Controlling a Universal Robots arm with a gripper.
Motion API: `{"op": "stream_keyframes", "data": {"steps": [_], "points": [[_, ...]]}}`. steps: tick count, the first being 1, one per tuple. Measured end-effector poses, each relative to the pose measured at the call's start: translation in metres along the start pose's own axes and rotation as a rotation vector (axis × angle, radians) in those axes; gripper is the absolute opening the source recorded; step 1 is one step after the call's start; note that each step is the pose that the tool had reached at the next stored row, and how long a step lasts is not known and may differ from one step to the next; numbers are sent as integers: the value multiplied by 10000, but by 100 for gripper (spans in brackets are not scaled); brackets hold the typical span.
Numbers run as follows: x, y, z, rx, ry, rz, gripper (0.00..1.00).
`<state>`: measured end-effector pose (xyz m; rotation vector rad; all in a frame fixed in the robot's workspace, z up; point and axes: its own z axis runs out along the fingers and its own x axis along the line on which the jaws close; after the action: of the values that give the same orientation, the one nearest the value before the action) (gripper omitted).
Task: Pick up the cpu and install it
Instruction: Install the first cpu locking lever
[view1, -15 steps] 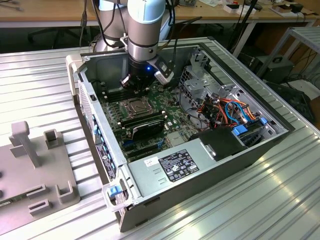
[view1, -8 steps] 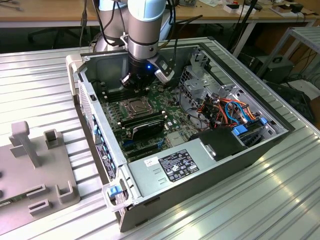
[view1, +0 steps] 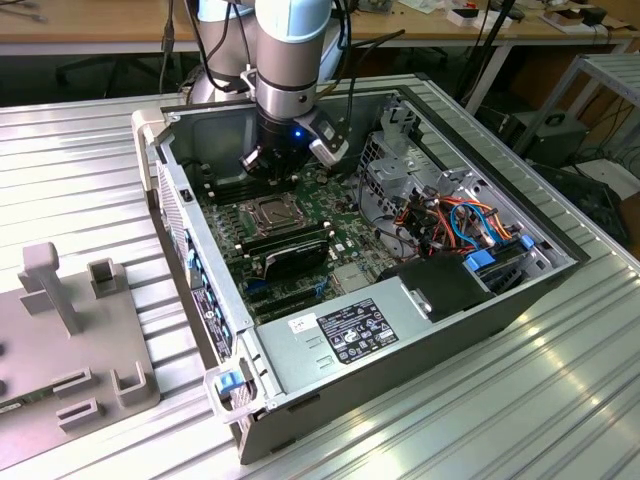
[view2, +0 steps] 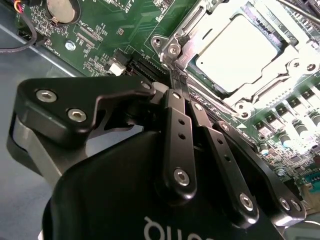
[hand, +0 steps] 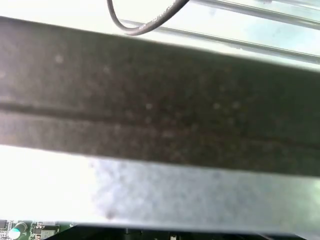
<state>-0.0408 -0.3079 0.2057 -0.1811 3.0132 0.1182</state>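
Note:
The cpu is a silver square lying flat in its socket on the green motherboard, framed by the socket's metal load plate. In the exterior view the cpu sits just below the arm's wrist, inside the open computer case. My gripper has its black fingers pressed together, shut. Their tips are at the corner of the metal frame, beside the cpu and not over it. I cannot tell whether a thin lever is caught between the tips. The gripper hangs low inside the case.
Memory sticks lie next to the socket. A power supply fills the case's near end, with a bundle of coloured cables on the exterior view's right. A grey fixture stands on the ribbed table. A dark case wall crosses the first wrist view.

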Motion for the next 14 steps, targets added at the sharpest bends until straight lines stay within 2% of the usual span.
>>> {"op": "stream_keyframes", "data": {"steps": [1,2,3,4,5,11,14], "points": [[0,0,0,-5,47,4,11],[-1,-1,1,-18,165,15,11],[-1,-1,1,-28,247,22,11],[-3,-1,3,-48,411,36,11],[-3,-1,3,-54,476,41,11],[-3,0,5,-39,483,40,11],[-4,0,3,157,518,22,11]]}}
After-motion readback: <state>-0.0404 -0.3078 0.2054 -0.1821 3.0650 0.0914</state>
